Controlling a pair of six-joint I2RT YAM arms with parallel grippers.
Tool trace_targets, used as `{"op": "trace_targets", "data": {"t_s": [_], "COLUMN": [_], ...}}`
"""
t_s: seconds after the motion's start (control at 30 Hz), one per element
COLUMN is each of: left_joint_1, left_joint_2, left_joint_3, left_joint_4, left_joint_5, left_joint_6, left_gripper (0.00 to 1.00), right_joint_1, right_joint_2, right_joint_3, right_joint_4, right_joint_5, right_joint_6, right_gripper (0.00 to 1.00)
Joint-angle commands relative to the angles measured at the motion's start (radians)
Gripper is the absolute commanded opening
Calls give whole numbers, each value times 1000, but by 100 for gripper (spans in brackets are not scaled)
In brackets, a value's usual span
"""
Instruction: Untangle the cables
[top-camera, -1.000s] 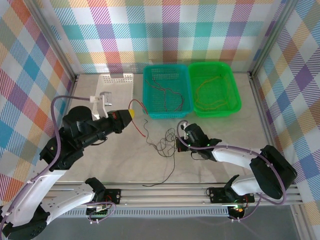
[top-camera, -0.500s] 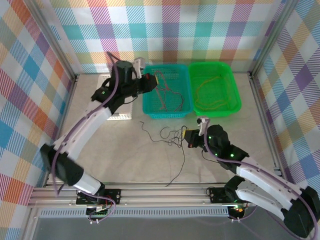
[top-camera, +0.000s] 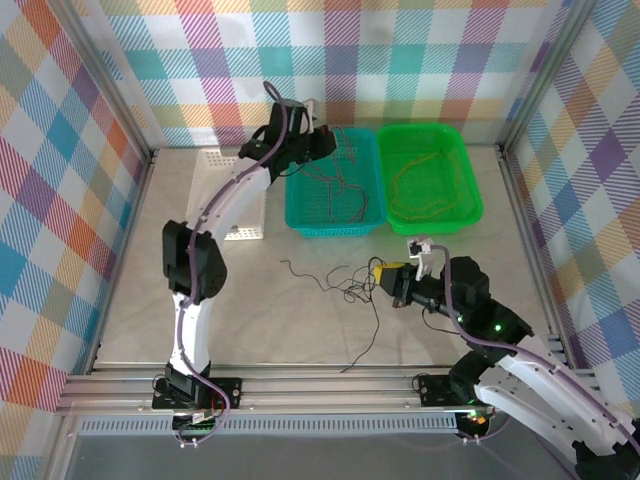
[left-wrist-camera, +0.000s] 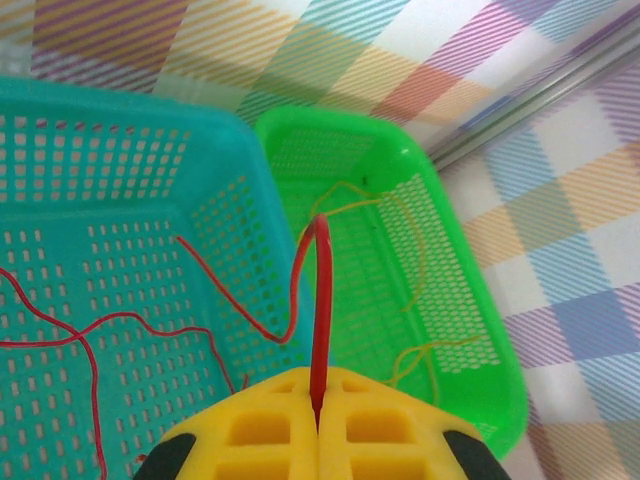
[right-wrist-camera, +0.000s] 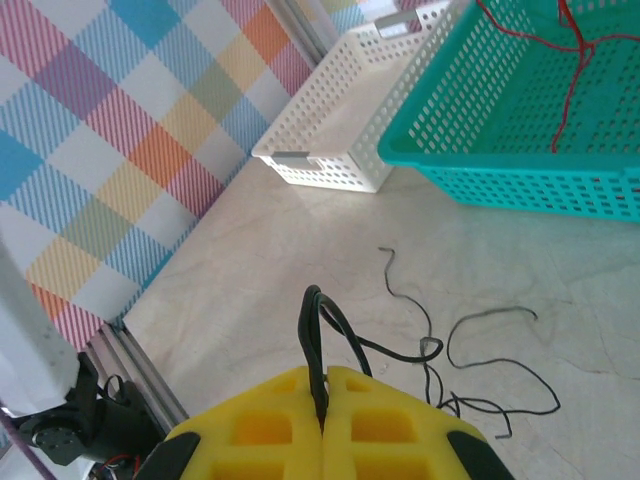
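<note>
Red thin wire (left-wrist-camera: 318, 290) was pinched in left claw (left-wrist-camera: 318, 385) | it had swung from 9 o'clock to over teal plastic mesh basket (top-camera: 335, 232) at 12 o'clock | right claw (right-wrist-camera: 322, 385), 4 o'clock, stayed clamped on thin black wire (right-wrist-camera: 316, 325) beside loose tangle (top-camera: 345, 282) mid-surface (top-camera: 250, 320) | red strand seemingly freed, ready to drop.

Bright, even, diffuse light; faint soft shadows; wrist-view foregrounds slightly blurred.
</note>
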Motion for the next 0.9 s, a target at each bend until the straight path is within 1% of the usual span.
{"op": "trace_targets", "data": {"t_s": [0.0,0.17,0.2,0.27,0.4,0.5,0.63,0.67,0.8,0.87], "left_joint_1": [4,7,5,6,5,5,6,6,5,0], "left_joint_2": [80,176,180,182,150,79,-35,-70,-221,-311], "left_joint_3": [64,153,153,147,113,66,-3,-26,-163,-261], "left_joint_4": [-69,-135,-140,-150,-154,-137,-120,-112,-37,17], "left_joint_5": [-20,-42,-42,-42,-28,-5,35,49,107,142], "left_joint_6": [29,40,40,47,52,57,65,63,17,-32], "left_gripper": [0,0,2,21,50,66,97,100,100,100], "right_joint_1": [-2,-1,-1,-2,-1,-1,-1,-1,-1,-1], "right_joint_2": [-36,-40,-43,-49,-28,18,66,76,121,141], "right_joint_3": [67,133,143,168,217,264,292,297,320,333], "right_joint_4": [-44,-79,-83,-93,-105,-121,-120,-119,-109,-97], "right_joint_5": [-7,0,8,31,52,40,22,19,-3,-21], "right_joint_6": [-27,-39,-36,-36,-54,-68,-64,-62,-60,-63], "right_gripper": [0,0,0,0,0,0,0,0,0,0]}}
